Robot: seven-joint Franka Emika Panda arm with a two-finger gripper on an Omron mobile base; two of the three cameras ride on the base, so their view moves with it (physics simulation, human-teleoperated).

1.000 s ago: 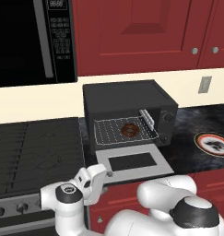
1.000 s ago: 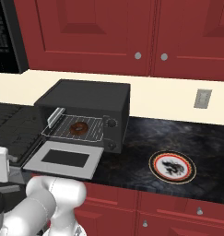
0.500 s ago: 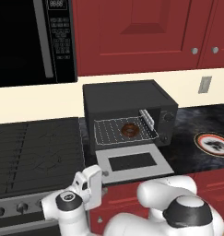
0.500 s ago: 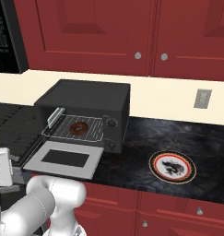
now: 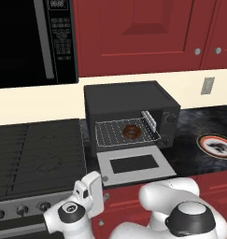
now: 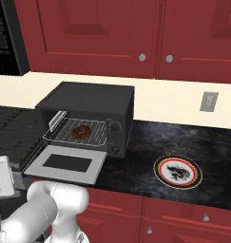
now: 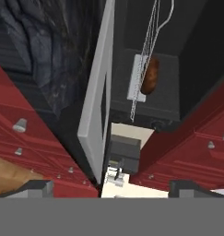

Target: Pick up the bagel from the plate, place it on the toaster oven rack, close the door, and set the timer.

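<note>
Bagel on the rack, door down, hand free and low in front of the oven.

The bagel [image 5: 131,131] lies on the rack [image 5: 126,133] inside the toaster oven [image 6: 88,111], while the plate [image 6: 178,171] sits bare on the table [image 6: 150,154] to the oven's right. The door [image 5: 133,164] hangs flat open, hinged at the bottom, so the closing step looks next. The hand [image 5: 90,195] sits low, in front of and left of the door's outer edge, its fingers spread wide and holding nothing. The door is probably a stiff, light metal-framed flap with a glass pane; it should swing easily on its hinge rather than need lifting. The best purchase is likely the outer edge or the bar handle, pushing up from beneath; the handle itself cannot be made out. The smooth frame may let the fingers slide.
</note>
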